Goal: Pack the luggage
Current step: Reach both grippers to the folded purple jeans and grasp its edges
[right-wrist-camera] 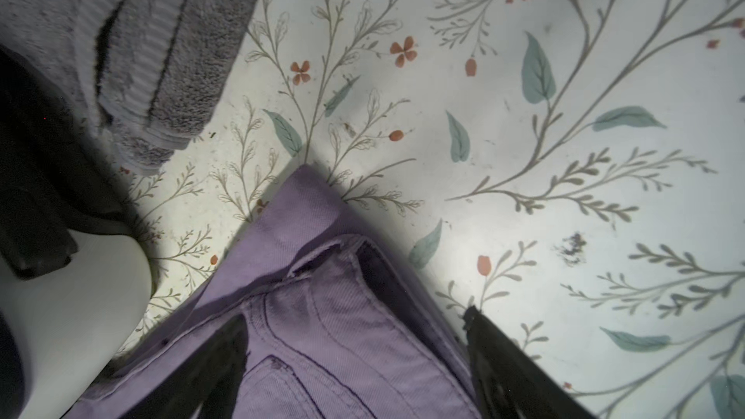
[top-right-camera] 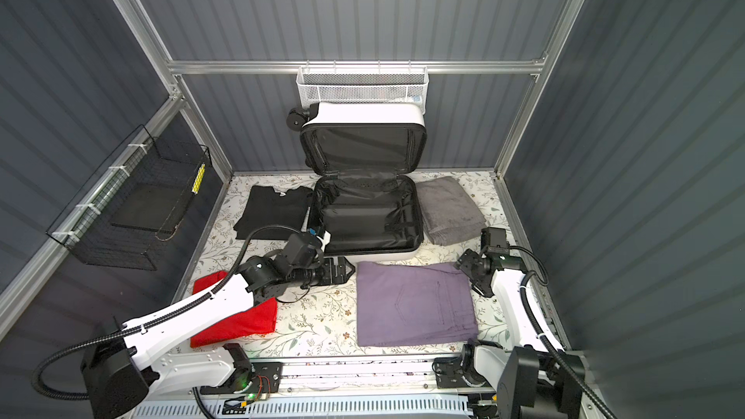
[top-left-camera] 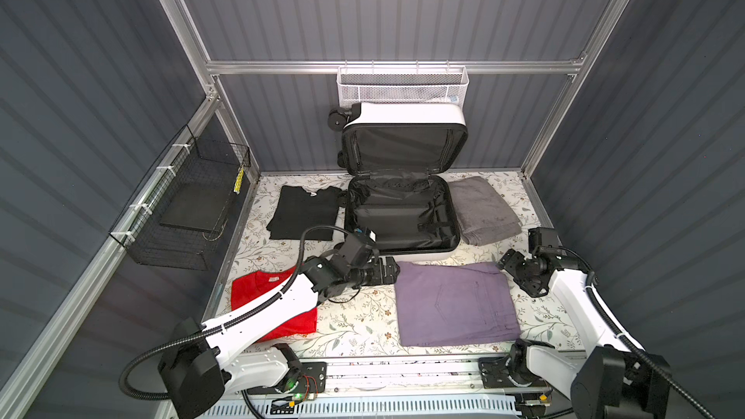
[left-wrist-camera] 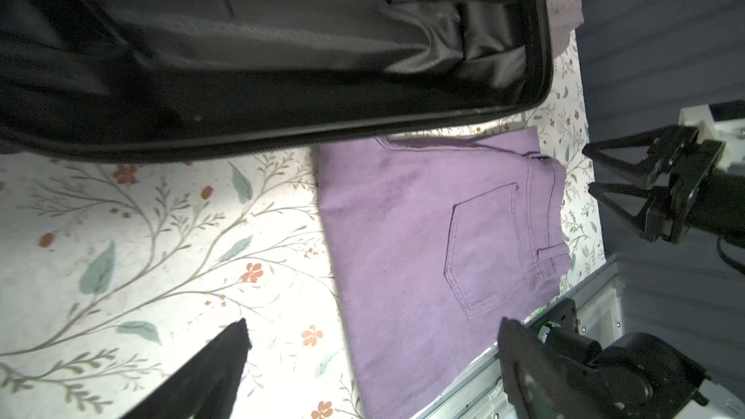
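Note:
The luggage (top-left-camera: 407,115) (top-right-camera: 363,112) lies open at the back middle, its lid leaning on the wall and its black-lined lower half (left-wrist-camera: 242,54) holding nothing. Folded purple trousers (top-left-camera: 455,304) (top-right-camera: 415,304) lie in front of it. My left gripper (top-left-camera: 389,272) (left-wrist-camera: 373,328) stands open at their far left corner, well above the cloth's edge. Over the far right corner my right gripper (top-left-camera: 510,264) (right-wrist-camera: 354,318) is open: one finger above the cloth, one over the mat. The suitcase's white shell (right-wrist-camera: 80,296) is close beside it.
A black shirt (top-left-camera: 302,211) lies left of the suitcase, a grey towel (top-left-camera: 483,209) right of it, and a red shirt (top-left-camera: 274,304) under my left arm. A black wire basket (top-left-camera: 181,211) hangs on the left wall, a white mesh basket (top-left-camera: 403,86) on the back rail.

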Available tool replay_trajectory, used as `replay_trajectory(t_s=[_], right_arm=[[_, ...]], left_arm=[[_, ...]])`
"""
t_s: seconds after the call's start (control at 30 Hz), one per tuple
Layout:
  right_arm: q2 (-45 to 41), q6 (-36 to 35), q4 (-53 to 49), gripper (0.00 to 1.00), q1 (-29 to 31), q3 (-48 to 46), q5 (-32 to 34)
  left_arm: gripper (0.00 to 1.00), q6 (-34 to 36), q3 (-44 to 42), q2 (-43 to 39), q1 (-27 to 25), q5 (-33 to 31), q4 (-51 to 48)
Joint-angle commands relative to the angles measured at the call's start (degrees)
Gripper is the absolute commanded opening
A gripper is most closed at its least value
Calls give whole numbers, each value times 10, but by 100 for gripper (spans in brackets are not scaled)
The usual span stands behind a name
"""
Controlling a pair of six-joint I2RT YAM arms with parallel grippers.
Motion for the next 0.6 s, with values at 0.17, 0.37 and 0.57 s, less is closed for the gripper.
replay_trajectory(t_s=[0.17, 0.37, 0.57], right_arm=[[25, 8, 11, 86, -13, -24, -7], [32, -1, 15, 87, -27, -27, -24], [38, -5, 22, 90, -40, -29, -41]], left_arm=[[90, -3, -36, 92, -69, -14, 137], [86, -4, -60, 134, -73, -25, 176], [85, -11, -102, 137, -73, -37, 205]])
